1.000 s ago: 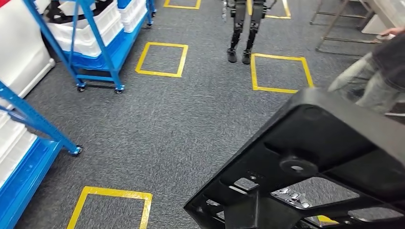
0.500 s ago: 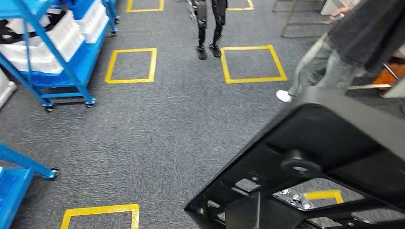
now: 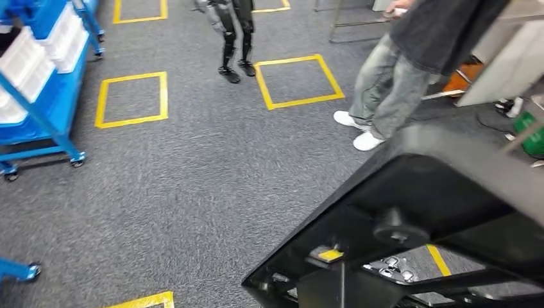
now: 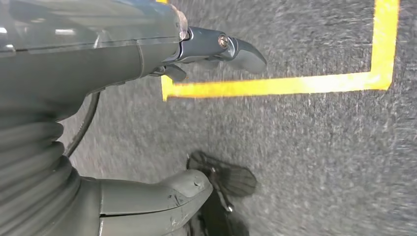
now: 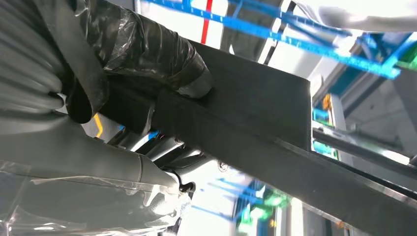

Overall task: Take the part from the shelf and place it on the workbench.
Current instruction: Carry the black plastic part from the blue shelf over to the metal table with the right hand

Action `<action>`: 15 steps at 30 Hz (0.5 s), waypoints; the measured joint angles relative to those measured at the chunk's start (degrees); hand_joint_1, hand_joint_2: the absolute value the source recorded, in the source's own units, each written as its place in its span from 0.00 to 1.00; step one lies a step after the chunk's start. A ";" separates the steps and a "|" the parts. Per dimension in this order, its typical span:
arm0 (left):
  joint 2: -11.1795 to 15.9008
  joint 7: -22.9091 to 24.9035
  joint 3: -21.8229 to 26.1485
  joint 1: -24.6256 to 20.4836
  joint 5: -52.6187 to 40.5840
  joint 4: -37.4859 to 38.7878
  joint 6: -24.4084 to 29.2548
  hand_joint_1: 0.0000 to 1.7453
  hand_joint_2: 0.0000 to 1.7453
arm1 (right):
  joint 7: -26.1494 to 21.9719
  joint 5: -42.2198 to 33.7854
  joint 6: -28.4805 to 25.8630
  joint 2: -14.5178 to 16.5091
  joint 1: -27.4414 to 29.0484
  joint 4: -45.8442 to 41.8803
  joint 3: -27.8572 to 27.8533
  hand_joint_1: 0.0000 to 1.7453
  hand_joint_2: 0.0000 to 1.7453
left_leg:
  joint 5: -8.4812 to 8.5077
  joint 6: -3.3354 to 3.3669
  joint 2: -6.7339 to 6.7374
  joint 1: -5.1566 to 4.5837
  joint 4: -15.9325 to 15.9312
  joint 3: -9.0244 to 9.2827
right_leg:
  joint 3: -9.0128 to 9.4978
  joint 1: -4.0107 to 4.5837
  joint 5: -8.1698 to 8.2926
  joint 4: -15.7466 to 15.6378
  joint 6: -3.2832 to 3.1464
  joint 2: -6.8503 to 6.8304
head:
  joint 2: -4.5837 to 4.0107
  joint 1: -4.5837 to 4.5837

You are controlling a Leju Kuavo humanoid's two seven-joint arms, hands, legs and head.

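Blue steel shelving (image 3: 38, 122) on castors stands at the far left of the head view, stacked with white bins (image 3: 38, 58). Yellow tape squares (image 3: 131, 96) mark the grey carpet (image 3: 192, 179) beside it, and further along the legs of a second robot (image 3: 234, 38) stand by another square. Right of that, a person (image 3: 398, 77) in jeans and white shoes stands near a pale workbench edge (image 3: 507, 58), though whether this is the target bench cannot be told.

The part (image 3: 410, 218), a large black moulded panel with ribs and cut-outs, fills the lower right of the head view, tilted and clear of the floor. The right hand (image 5: 142, 64) is clamped on it, dark fingers wrapped over its edge in the right wrist view. The left hand (image 4: 147, 123) hangs over the carpet, fingers apart and holding nothing.

Step in hand, as judged: the carry, with the part already off the shelf and borne by one hand. The next move calls for finding and facing the bench, keeping wide of the person, then levelling the tilted panel above the surface before lowering and letting go. The free left hand could steady the far edge.
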 joint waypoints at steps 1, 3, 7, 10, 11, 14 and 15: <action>0.00 -0.21 0.07 0.08 -0.12 0.00 -0.01 0.00 1.00 | 0.00 -0.01 -0.04 0.10 0.06 0.01 0.00 1.00 1.00 | -0.10 0.03 0.84 -0.12 0.01 0.04 | -1.13 -0.09 -0.43 2.15 0.07 -0.33 | 0.00 0.01; 0.00 -0.70 0.18 0.03 -0.37 0.00 -0.26 0.00 1.00 | 0.01 -0.04 -0.10 0.25 0.26 0.00 0.00 1.00 1.00 | -0.34 -0.05 2.36 -0.25 0.02 0.27 | -0.01 -0.13 1.80 0.05 -0.07 -0.89 | 0.00 0.00; 0.00 -1.13 0.20 -0.07 -0.89 0.00 -0.44 0.00 1.00 | -0.01 -0.09 -0.10 0.49 0.42 -0.05 0.00 1.00 1.00 | -1.12 -0.84 4.68 -0.52 0.07 1.22 | 6.97 1.05 6.35 -12.81 -1.55 -4.74 | 0.00 0.00; 0.00 -1.25 0.20 -0.32 -0.77 -0.01 -1.20 0.00 1.00 | -0.04 -0.16 -0.11 0.74 0.74 -0.14 0.00 1.00 1.00 | -1.57 -1.66 5.82 -0.53 0.01 1.69 | 7.07 1.22 6.41 -13.71 -2.38 -3.37 | 0.00 -0.01; -0.01 -1.33 0.23 -0.41 -0.63 -0.01 -1.78 0.00 1.00 | -0.03 -0.20 -0.11 0.83 0.84 -0.18 0.00 1.00 1.00 | -2.14 -1.89 4.99 -0.46 0.60 1.61 | 7.28 1.02 6.58 -14.06 -2.68 -2.77 | 0.00 0.00; 0.02 -1.43 0.53 -0.17 -0.28 0.00 -3.70 0.00 1.00 | -0.01 -0.36 0.10 1.19 0.79 -0.20 0.00 1.00 1.00 | -6.94 -2.29 0.81 -0.19 9.20 -2.23 | 7.70 0.61 6.84 -14.55 -3.46 -1.03 | 0.00 -0.02; 0.07 -1.38 0.62 0.03 -0.26 0.00 -4.08 0.00 1.00 | 0.00 -0.39 0.19 1.26 0.77 -0.18 0.00 1.00 1.00 | -8.54 -2.40 0.22 -0.15 13.21 -4.26 | 7.66 0.64 6.80 -14.46 -3.58 -0.35 | 0.00 -0.03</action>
